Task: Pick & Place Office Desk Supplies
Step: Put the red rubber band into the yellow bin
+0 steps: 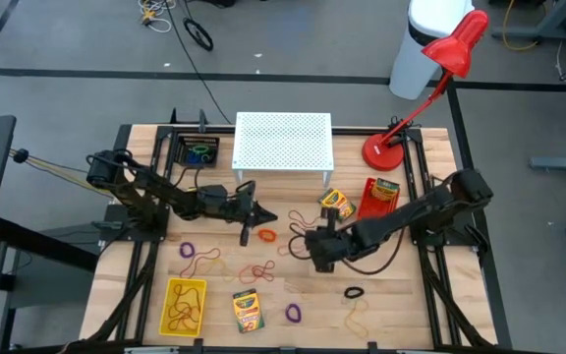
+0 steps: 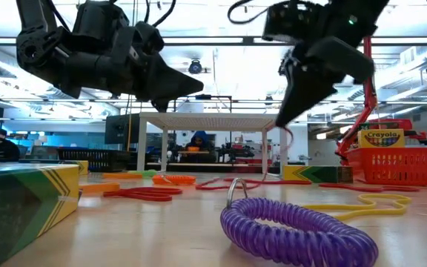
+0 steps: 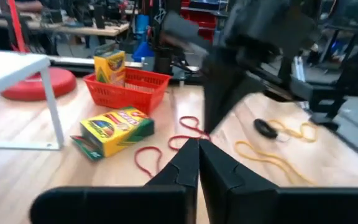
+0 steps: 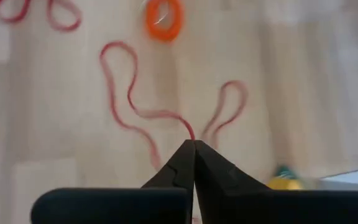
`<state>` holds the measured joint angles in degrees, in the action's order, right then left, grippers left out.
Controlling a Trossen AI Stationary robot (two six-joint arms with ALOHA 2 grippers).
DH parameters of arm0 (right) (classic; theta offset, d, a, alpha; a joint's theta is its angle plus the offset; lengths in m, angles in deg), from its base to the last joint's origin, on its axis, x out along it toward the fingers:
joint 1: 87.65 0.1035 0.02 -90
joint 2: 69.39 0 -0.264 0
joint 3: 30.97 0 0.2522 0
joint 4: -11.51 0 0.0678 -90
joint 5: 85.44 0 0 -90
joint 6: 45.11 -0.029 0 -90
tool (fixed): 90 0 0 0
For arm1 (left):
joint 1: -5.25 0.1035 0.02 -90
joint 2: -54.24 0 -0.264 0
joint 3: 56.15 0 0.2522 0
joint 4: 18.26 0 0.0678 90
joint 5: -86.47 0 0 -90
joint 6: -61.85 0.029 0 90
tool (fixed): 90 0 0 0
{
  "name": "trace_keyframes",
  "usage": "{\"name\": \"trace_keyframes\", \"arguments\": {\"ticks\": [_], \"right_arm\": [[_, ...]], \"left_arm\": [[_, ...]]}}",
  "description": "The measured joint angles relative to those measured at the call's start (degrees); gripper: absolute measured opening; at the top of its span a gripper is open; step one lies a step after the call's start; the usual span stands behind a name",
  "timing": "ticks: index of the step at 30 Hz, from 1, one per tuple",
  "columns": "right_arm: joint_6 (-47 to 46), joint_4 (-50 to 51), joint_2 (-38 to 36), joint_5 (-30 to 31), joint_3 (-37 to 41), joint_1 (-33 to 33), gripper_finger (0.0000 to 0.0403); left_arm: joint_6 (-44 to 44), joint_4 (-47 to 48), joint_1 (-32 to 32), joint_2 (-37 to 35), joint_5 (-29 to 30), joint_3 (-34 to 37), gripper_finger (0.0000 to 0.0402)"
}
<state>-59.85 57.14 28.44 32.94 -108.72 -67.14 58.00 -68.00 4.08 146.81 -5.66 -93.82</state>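
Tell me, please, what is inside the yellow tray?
The yellow tray holds a tangle of reddish rubber bands. Their number, and anything beneath them, cannot be made out.

Grey floor (image 1: 293,39) with black cables (image 1: 197,31) surrounds the wooden table (image 1: 406,300). Beyond its far edge, bright ceiling lights (image 2: 232,63), distant desks, seated people (image 2: 199,142).

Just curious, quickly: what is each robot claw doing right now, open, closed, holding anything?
Left gripper: closed, holding nothing.
Right gripper: closed, pinching a red rubber band.
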Motion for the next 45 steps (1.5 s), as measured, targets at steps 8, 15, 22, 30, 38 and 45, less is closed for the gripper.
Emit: {"name": "trace_keyframes", "arguments": {"ticks": [8, 15, 22, 30, 38, 45], "right_arm": [[7.2, -5.7, -2.1, 4.6, 0.0, -1.5, 0.0008], [10.6, -12.3, -2.1, 5.3, 0.0, -1.5, 0.0004], [10.5, -13.1, -2.2, 6.5, 0.0, -1.4, 0.0004], [10.2, -16.2, -2.2, 7.7, -0.1, -1.4, 0.0009], [10.0, -18.8, -2.2, 8.2, -0.1, -1.4, 0.0016], [12.5, -16.1, -4.2, 13.3, -0.1, -0.5, 0.0102]], "left_arm": [[-5.3, 4.2, -2.5, 0.0, 2.4, -1.8, 0.0125], [-5.5, 19.6, -4.5, 1.6, 6.6, -11.1, 0.0208], [-5.3, 20.5, -4.9, 3.5, 5.9, -14.7, 0.0222], [-8.2, 23.2, -4.9, 5.2, 8.3, -16.5, 0.0134], [-8.8, 23.8, -4.7, 4.6, 9.6, -16.4, 0.001], [-7.8, 31.8, -4.7, 0.1, 13.7, -16.4, 0.0005]]}}
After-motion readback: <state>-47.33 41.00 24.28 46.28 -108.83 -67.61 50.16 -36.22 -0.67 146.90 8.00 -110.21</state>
